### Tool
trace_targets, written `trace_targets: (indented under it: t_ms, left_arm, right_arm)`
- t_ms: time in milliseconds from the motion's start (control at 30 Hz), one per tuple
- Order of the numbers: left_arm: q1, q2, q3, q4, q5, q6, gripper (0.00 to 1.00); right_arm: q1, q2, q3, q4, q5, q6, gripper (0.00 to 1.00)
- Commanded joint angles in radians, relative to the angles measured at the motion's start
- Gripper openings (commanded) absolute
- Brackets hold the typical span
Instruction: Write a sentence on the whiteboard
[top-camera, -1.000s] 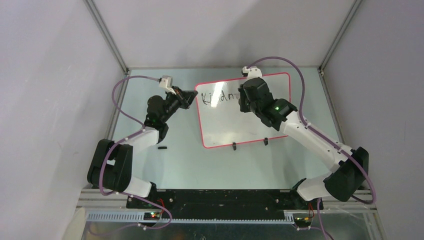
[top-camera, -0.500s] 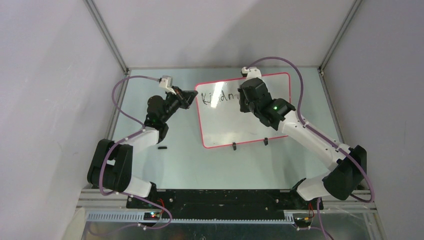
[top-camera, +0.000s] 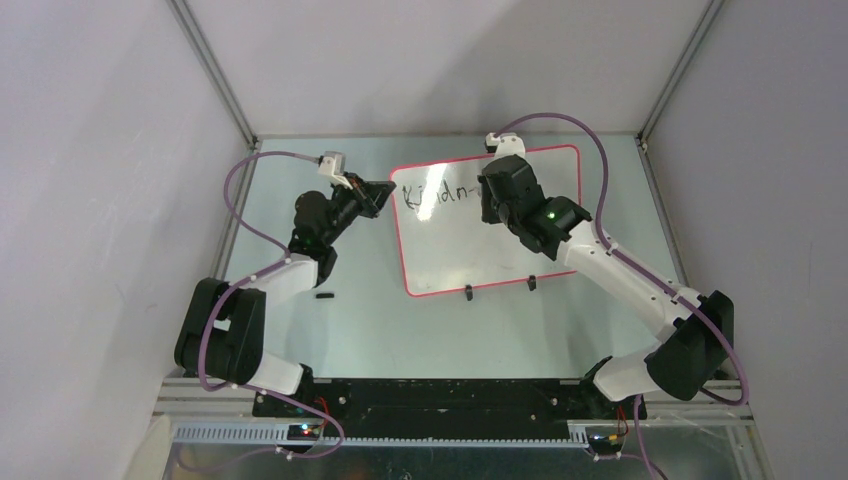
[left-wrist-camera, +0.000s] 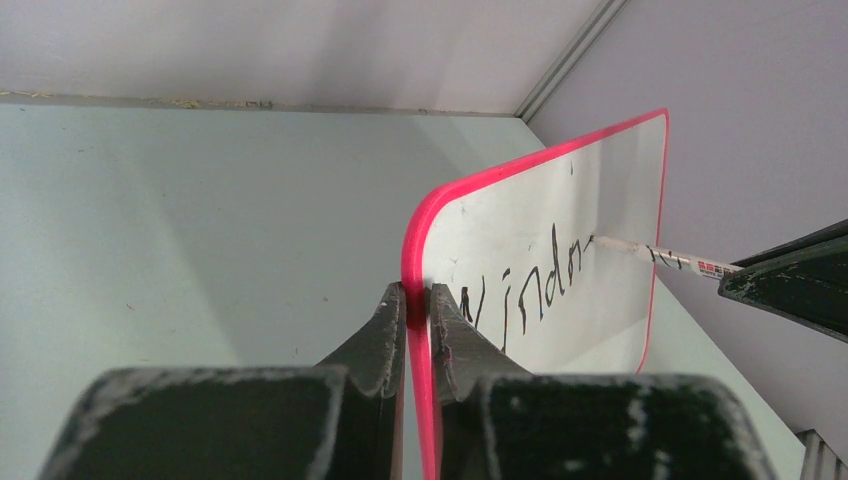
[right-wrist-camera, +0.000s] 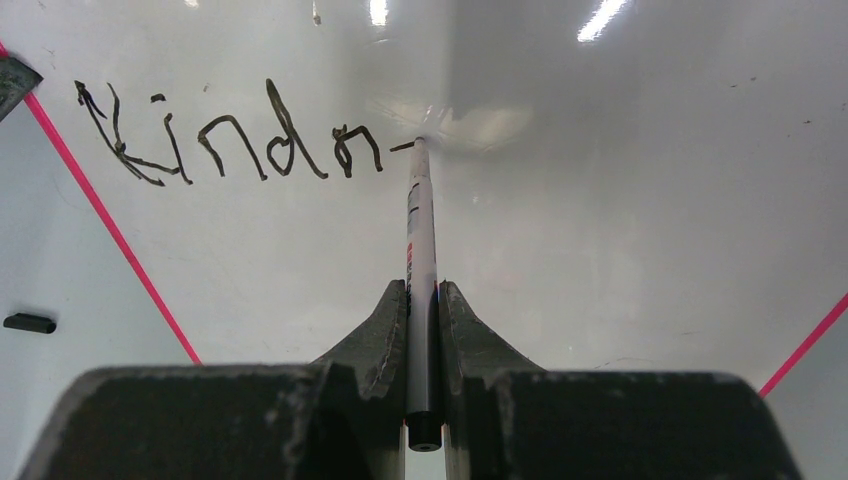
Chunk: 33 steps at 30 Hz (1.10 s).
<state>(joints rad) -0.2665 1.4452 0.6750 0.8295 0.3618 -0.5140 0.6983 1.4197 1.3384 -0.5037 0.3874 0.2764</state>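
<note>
Overhead, right gripper (top-camera: 495, 195) blocks whiteboard (top-camera: 470, 250) beyond sentence (top-camera: 435, 196) "Kindn".

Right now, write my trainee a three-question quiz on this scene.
1. True or false: the left claw is clamped on the whiteboard rim.
2. The right claw holds: A an eraser, B a marker, C nothing.
3. Fill in: the whole letters on the board read "_____".

Key: 1 true. 2 B. 3 Kindn, with the marker tip on a fresh stroke just right of the last n.
</note>
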Motion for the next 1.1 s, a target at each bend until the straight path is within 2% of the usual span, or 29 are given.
trace_targets:
  t_ms: [0, 1067]
  left_arm:
    - [-0.024, -0.037, -0.009, 0.048, 0.018, 0.038, 0.00]
    - [-0.027, -0.040, -0.012, 0.049, 0.014, 0.042, 0.00]
  right_arm:
    - [-0.008, -0.009, 0.015, 0.033, 0.013, -0.012, 0.00]
    - [0.009, 0.015, 0.043, 0.044, -0.025, -0.037, 0.00]
